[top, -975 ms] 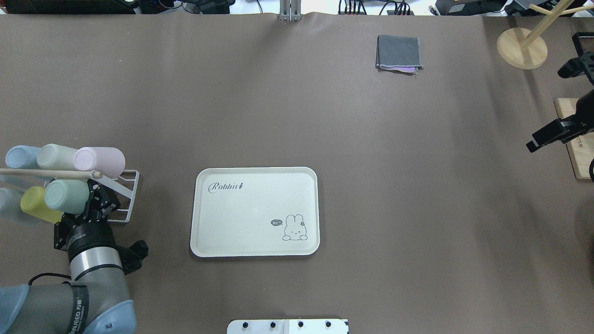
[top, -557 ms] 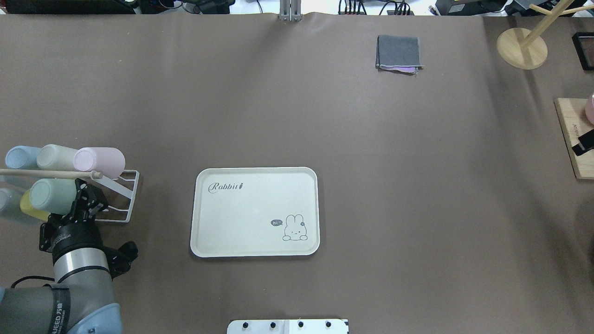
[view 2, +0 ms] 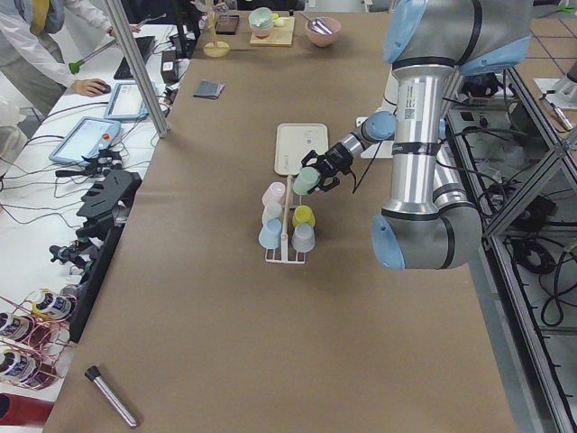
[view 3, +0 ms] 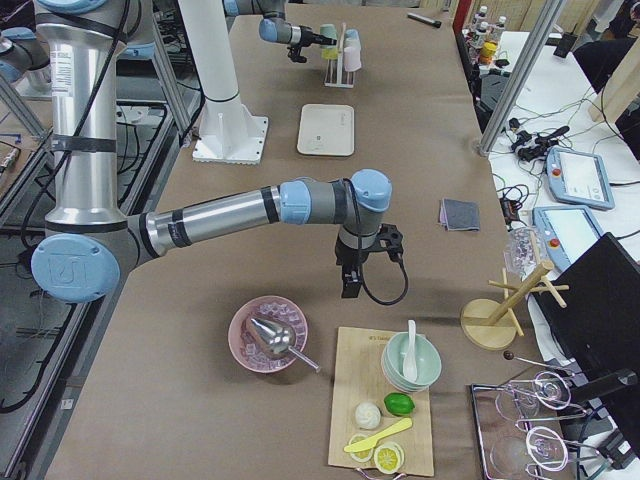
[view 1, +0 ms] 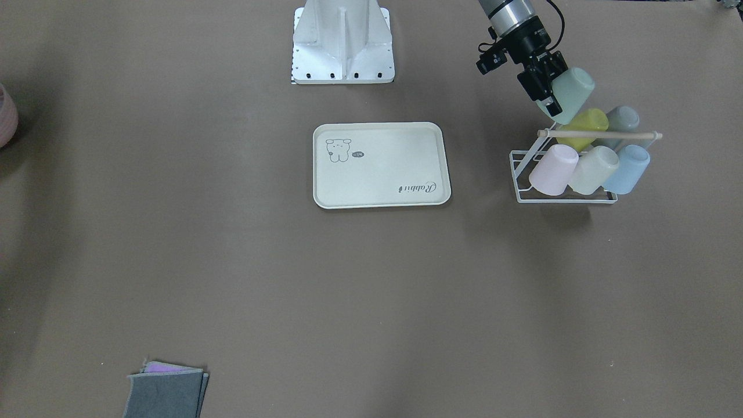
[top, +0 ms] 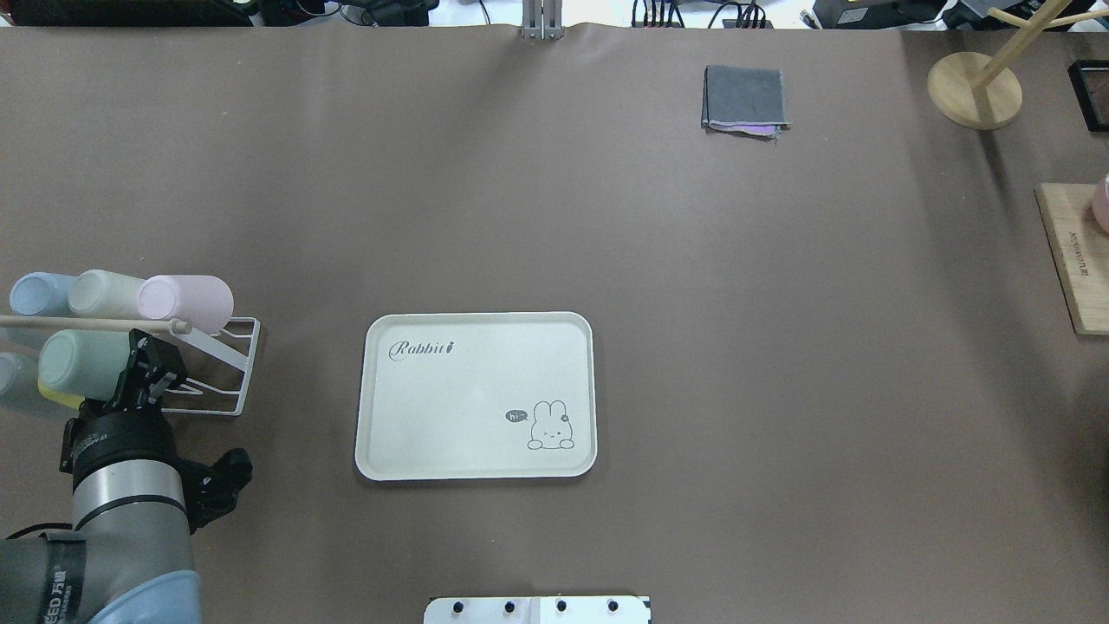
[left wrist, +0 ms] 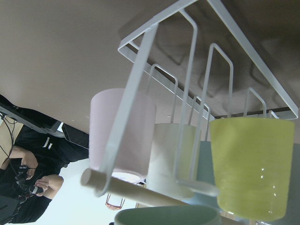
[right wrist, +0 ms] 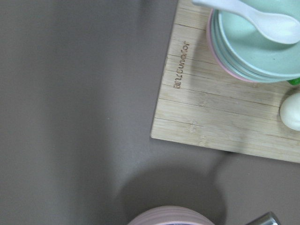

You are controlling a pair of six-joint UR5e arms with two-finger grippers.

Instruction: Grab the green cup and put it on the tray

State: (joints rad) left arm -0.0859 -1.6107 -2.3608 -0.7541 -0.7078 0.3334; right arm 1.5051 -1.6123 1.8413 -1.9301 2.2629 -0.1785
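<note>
Partway: left fingers gripped the green cup above the rack, well apart from the tray; carrying and placing remained. Whether the right fingers were open could not be told.

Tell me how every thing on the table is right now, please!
green cup, tilted, held by the left gripper, not on the tray.
left gripper, shut on the green cup.
tray, flat on the table, empty.
rack, standing, holds five other cups, all tilted.
right gripper, can't tell if open or shut.
cloth, folded, lying flat.
</note>
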